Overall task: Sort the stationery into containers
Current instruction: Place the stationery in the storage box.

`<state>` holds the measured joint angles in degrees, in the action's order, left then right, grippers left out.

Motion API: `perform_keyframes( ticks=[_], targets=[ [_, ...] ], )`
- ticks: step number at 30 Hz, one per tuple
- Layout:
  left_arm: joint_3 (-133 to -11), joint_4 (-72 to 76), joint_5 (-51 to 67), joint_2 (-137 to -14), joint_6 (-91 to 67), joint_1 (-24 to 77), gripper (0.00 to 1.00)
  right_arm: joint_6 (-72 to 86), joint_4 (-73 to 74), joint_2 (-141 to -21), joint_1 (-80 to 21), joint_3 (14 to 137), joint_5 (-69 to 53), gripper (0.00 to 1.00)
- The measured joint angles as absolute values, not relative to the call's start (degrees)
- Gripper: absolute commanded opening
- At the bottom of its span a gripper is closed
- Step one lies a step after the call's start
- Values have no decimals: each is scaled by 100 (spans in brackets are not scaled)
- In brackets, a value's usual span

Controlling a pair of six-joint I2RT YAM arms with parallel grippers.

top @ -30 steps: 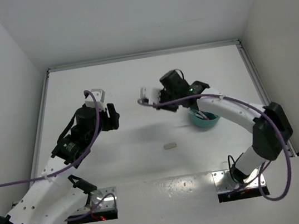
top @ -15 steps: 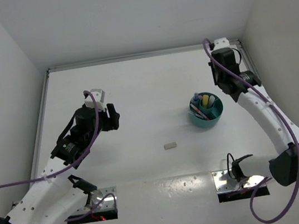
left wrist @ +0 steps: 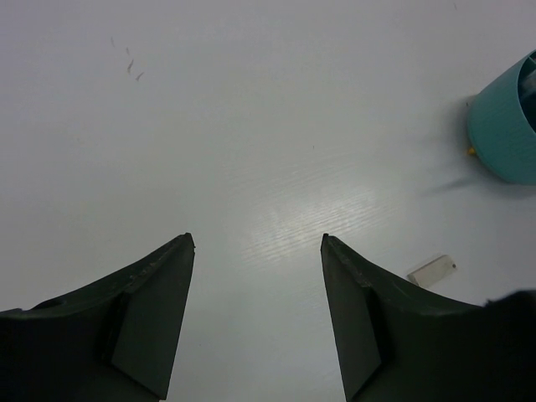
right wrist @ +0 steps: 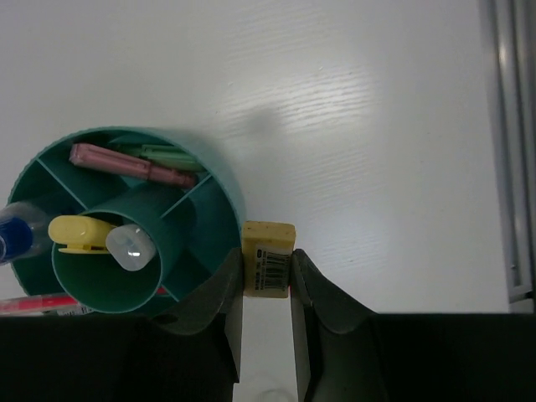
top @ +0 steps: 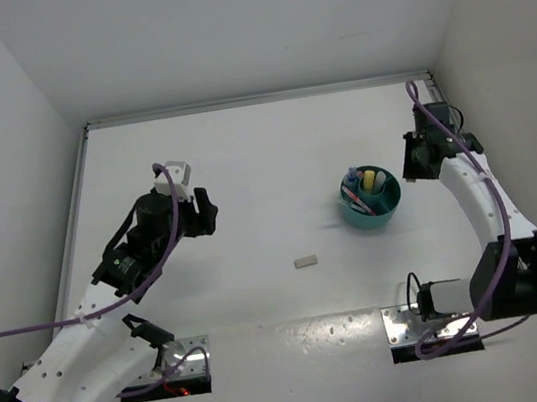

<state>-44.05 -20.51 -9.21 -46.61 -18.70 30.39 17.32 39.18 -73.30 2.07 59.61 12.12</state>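
White table [top: 241,154], walled on three sides, open surface across its middle; teal cup [top: 367,219] right of centre. Left gripper [left wrist: 258,240], jaws apart over open surface. Right gripper [right wrist: 266,270], near the right edge rail [right wrist: 502,126], clamped on a tan block [right wrist: 268,239] just outside the cup's rim. Small grey block [top: 305,262] loose mid-table, well apart from the cup

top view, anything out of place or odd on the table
One small pale block lies alone on the table, apart from the teal cup holding the other stationery. The right gripper pinches a tan barcoded block beside the cup. Nothing looks spilled or damaged.
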Motion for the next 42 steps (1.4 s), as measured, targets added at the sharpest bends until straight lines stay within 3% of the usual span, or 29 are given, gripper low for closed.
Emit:
perform_keyframes(
  ticks=[15,26,42],
  targets=[
    [-4403,-2051,-895,-4661,-1868,3039,68,1914,3555,-7850,919,5610,-832,0],
    [-4403,-2051,-886,-4663,-1868,3039,68,1922,3474,-8068,1085,5592,-1612,1],
    [-4403,-2051,-856,-4663,-1868,3039,68,1695,3568,-8145,1149,5583,-1835,39]
  ],
)
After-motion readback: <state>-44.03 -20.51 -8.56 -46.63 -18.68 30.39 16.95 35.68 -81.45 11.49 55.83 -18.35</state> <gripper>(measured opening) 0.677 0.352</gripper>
